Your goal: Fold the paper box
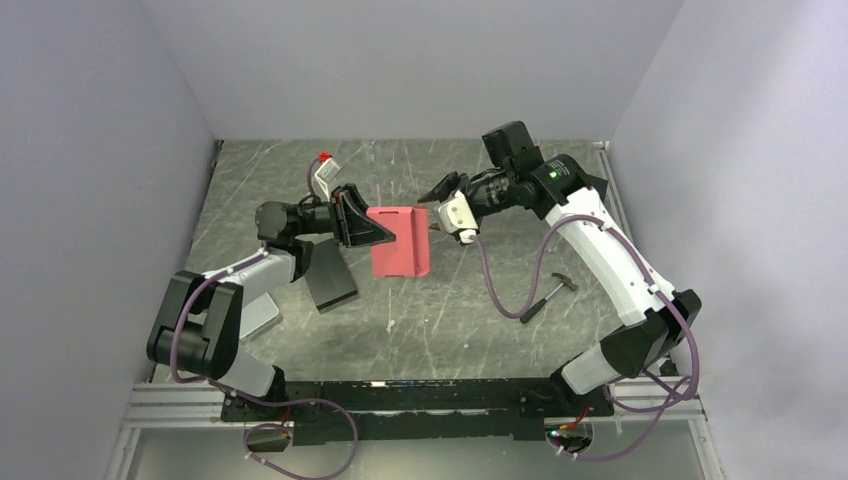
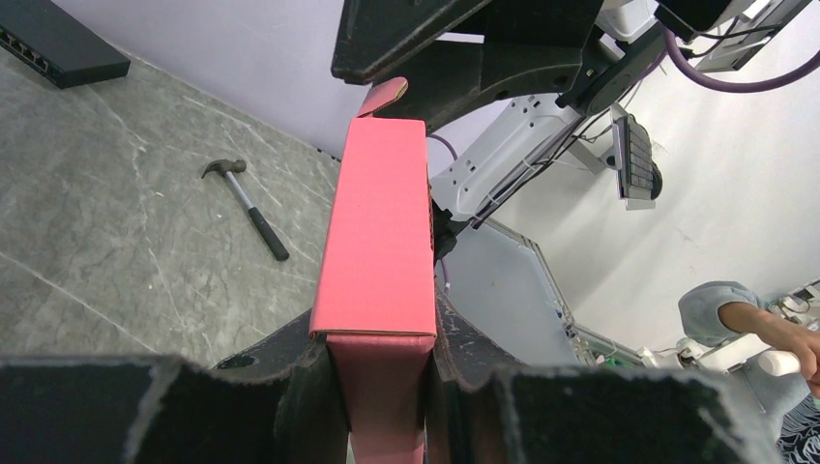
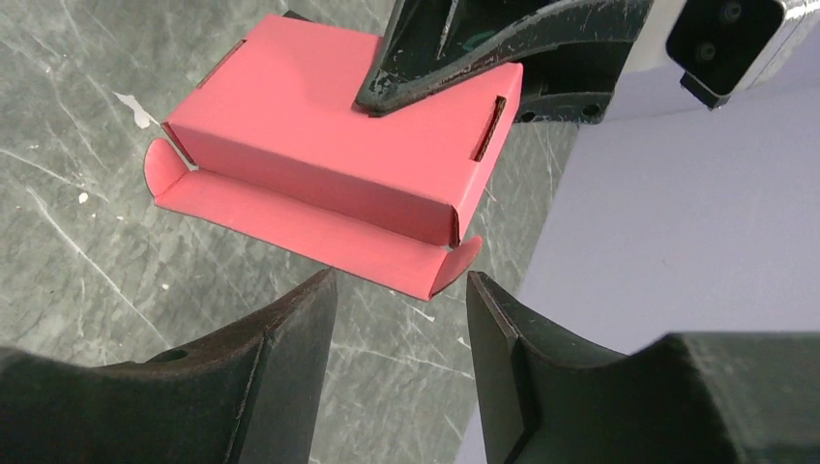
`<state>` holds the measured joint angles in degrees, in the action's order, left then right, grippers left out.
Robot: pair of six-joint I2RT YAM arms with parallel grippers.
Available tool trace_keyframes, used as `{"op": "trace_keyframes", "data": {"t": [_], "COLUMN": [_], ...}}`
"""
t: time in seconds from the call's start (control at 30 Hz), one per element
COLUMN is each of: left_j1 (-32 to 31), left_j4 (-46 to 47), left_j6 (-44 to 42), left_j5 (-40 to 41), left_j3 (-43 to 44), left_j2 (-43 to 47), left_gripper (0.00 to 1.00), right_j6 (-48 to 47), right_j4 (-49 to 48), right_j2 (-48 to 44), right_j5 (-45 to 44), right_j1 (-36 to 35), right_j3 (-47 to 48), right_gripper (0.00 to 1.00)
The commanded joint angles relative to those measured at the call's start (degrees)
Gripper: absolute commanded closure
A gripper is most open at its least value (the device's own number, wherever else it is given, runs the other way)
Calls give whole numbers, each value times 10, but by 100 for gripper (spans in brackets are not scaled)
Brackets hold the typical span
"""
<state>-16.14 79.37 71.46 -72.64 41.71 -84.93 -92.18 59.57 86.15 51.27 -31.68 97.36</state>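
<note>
Right gripper (image 3: 396, 290): jaws apart, holding nothing. Straight ahead of its fingertips, near but not touching, hangs the loose flap (image 3: 309, 227) of the paper box (image 3: 319, 126), long edge lying crosswise to the jaw gap. Beyond, on the box's far side, the left gripper (image 2: 379, 358) is clenched on the box body, apparently holding it clear of the table (image 3: 77, 193). The right arm sits nearer the flap, so tucking likely falls to it.

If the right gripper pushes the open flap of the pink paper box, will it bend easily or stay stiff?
The flap looks thin, with curled corners, so it would probably bend readily at its crease. The paper box seems light and hollow; hard squeezing may dent it. Clamped in the left gripper, it should not slide away.
</note>
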Motion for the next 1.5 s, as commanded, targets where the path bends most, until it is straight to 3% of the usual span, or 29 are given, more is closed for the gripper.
{"op": "trace_keyframes", "data": {"t": [0.0, 0.4, 0.8, 0.97, 1.47], "left_j1": [-1, -1, -1, -2, -3], "left_j4": [56, 88, 96, 96, 97], "left_j6": [24, 52, 65, 70, 100], "left_j5": [0, 3, -2, -3, -6], "left_j3": [22, 28, 33, 34, 52], "left_j2": [-4, -21, -23, -23, -32], "left_gripper": [98, 98, 98, 98, 98], "right_j6": [-13, -15, -37, -44, -49], "right_j4": [-3, -1, 18, 15, 13], "right_j2": [0, -1, -3, -1, 3], "right_j5": [6, 2, -15, -18, -36], "right_j1": [-5, -11, -12, -14, -26], "right_j3": [22, 22, 25, 21, 34], "right_gripper": [46, 52, 40, 40, 48]}}
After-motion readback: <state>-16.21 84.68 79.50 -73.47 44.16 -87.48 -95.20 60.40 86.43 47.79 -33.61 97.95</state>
